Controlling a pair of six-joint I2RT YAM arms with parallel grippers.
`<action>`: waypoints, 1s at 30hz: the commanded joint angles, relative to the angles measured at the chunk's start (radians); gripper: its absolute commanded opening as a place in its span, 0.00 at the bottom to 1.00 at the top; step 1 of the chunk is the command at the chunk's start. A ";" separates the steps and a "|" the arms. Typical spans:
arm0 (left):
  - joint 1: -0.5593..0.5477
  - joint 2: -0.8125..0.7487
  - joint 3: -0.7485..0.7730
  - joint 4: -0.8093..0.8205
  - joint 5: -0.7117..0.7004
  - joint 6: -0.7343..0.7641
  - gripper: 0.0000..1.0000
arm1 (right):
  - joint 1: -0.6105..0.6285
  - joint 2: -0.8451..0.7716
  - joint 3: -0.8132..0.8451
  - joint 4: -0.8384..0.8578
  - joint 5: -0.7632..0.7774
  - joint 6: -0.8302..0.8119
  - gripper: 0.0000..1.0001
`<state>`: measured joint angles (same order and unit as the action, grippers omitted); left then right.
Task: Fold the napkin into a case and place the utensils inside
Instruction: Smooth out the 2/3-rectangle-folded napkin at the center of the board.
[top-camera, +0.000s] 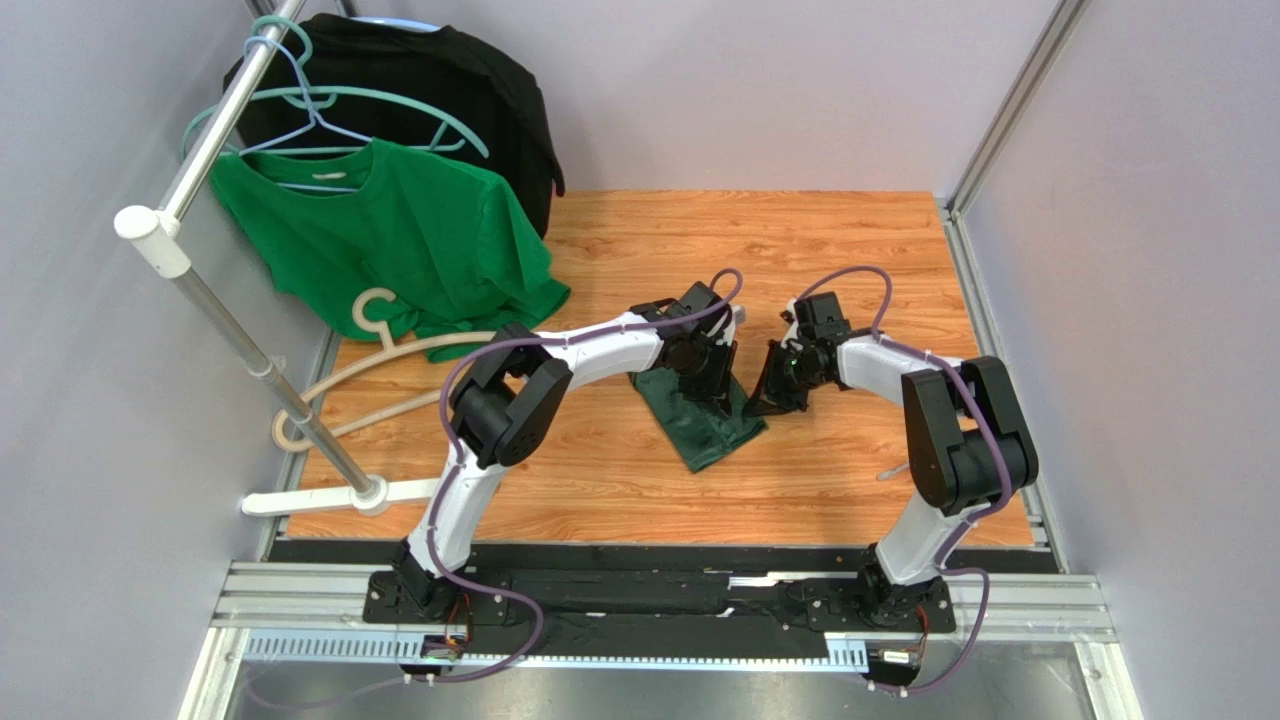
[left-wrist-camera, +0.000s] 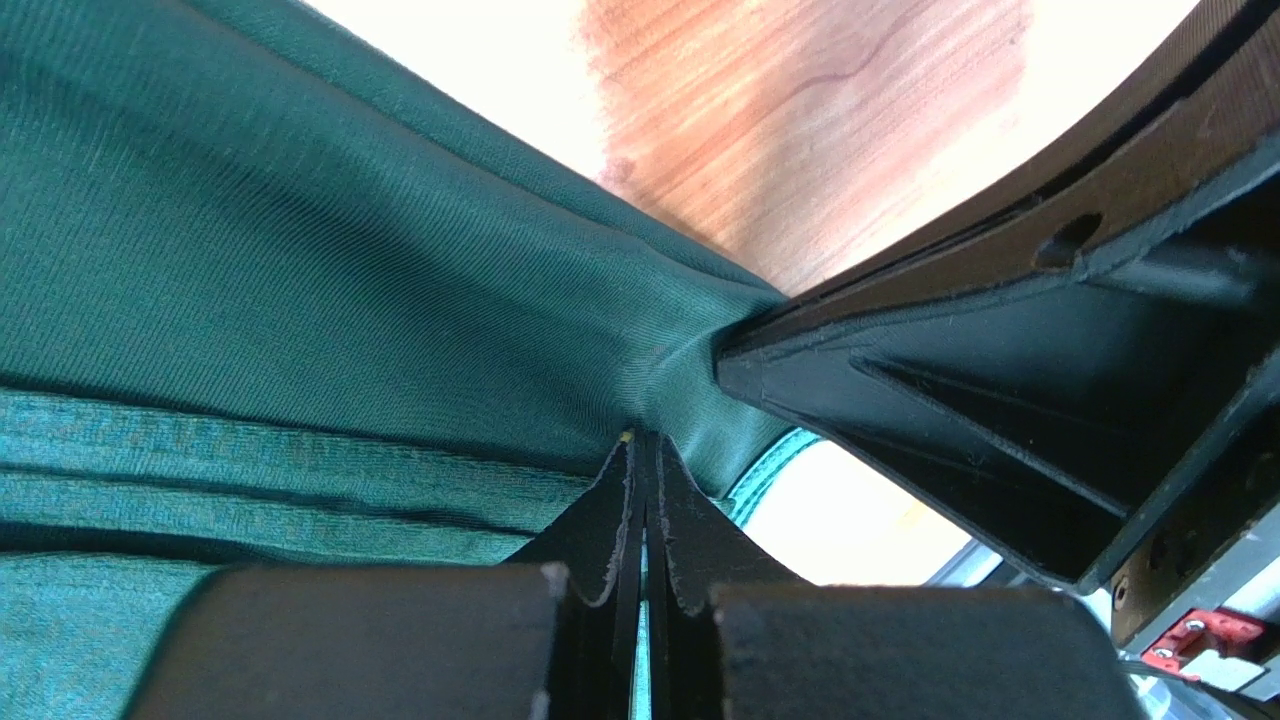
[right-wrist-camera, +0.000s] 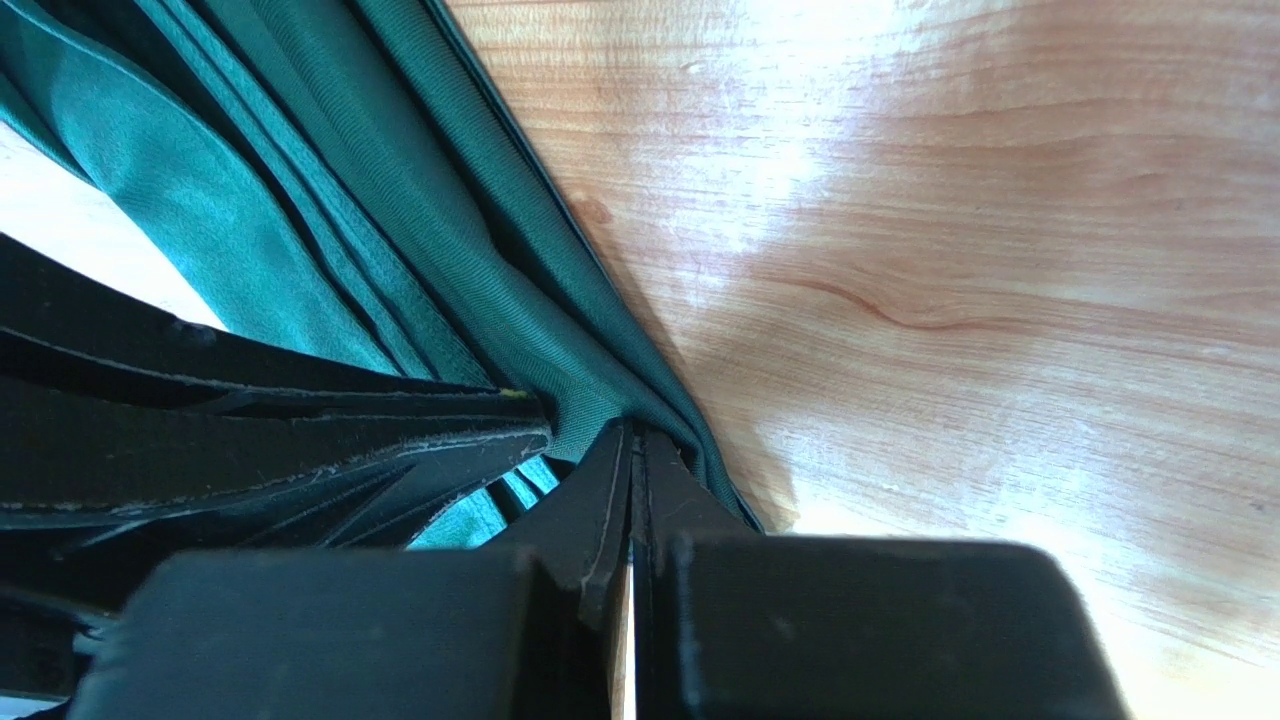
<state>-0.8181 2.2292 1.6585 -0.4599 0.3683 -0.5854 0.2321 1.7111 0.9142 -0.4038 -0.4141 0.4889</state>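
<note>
Napkin (top-camera: 700, 426) is sitting roughly mid-table (top-camera: 842, 240), a touch toward 5 o'clock from the centre, already bunched into a narrowish layered strip. Both claws are on its 3 o'clock side. The left claw (left-wrist-camera: 646, 483) is clenched with a pleat of the cloth nipped right at its tips, and the right claw (right-wrist-camera: 633, 468) is clamped the same way on a fold just beside it.

What I'd worry about:
- Both grips look like tip-only pinches on a few layers. Tug unevenly and I reckon the lower layers slide out and the fold opens up
- The two claws are almost touching, so any crossing move could knock them together or trap cloth between them
- The wood top looks smooth and a bit glossy, so the whole strip could skate along instead of creasing

The cloth is a soft, dark green fine weave with a stitched hem band. It's limp and drapey, and won't hold a crease by itself. The claw pads are matte black with slightly frayed edges. Can only spot the grey end of a utensil beside the right arm, so that part's a question mark
</note>
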 joint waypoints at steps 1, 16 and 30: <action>-0.010 -0.045 -0.045 -0.029 -0.002 0.024 0.00 | 0.004 0.019 -0.011 0.033 0.035 -0.015 0.00; -0.019 -0.121 -0.143 -0.026 0.031 0.050 0.00 | 0.003 0.022 -0.005 0.026 0.041 -0.019 0.00; 0.167 -0.296 -0.098 -0.125 -0.137 0.114 0.15 | 0.053 -0.022 0.156 -0.044 0.051 -0.039 0.00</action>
<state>-0.7757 2.0506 1.5532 -0.5484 0.2871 -0.5137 0.2516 1.7134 0.9512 -0.4278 -0.3920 0.4767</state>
